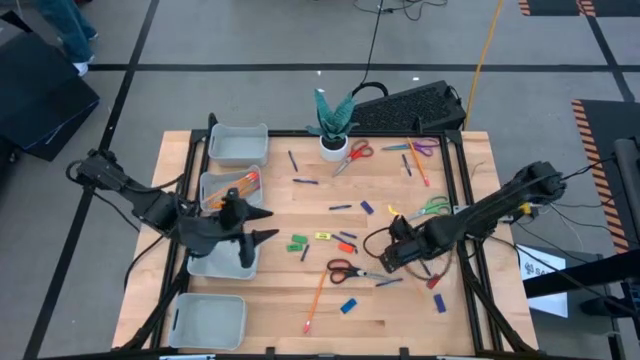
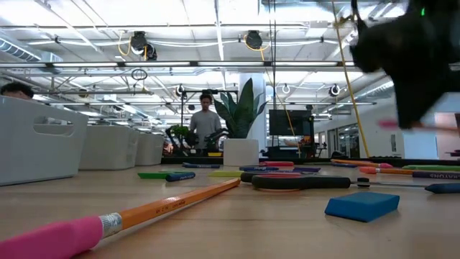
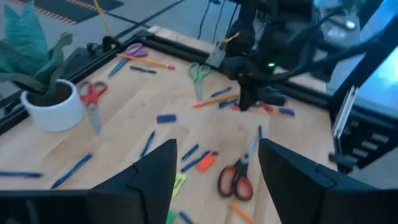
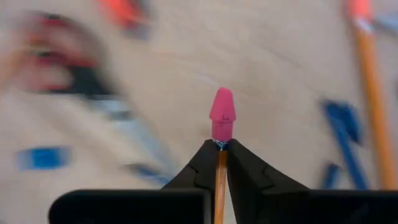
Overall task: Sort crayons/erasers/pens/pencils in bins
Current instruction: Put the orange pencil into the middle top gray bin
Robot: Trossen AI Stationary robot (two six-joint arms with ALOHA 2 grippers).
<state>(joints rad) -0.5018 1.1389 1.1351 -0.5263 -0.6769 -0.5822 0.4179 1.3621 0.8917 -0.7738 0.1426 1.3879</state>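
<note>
Wooden bench (image 1: 300, 290) carries a scatter of pens, erasers, scissors and pencils, with four bins down the left arm's side. The right end effector (image 4: 221, 149) is closed on a pencil (image 4: 220, 180): its two fingers pinch the orange shaft just below the metal band, and the pink eraser tip sticks out sideways from them, so the pencil's long axis runs across the end effector's own reach. From above, that end effector (image 1: 392, 252) sits low among the clutter on the right half of the bench, red-handled scissors (image 1: 342, 268) just beside it.

The bin with pencils (image 1: 228, 188) already in it lies well apart from this end effector, across the bench toward the left arm. My judgement is that the held pencil must travel that way. The left end effector (image 1: 262, 224) is open and empty, hovering next to that bin, far nearer it than the right one.
</note>
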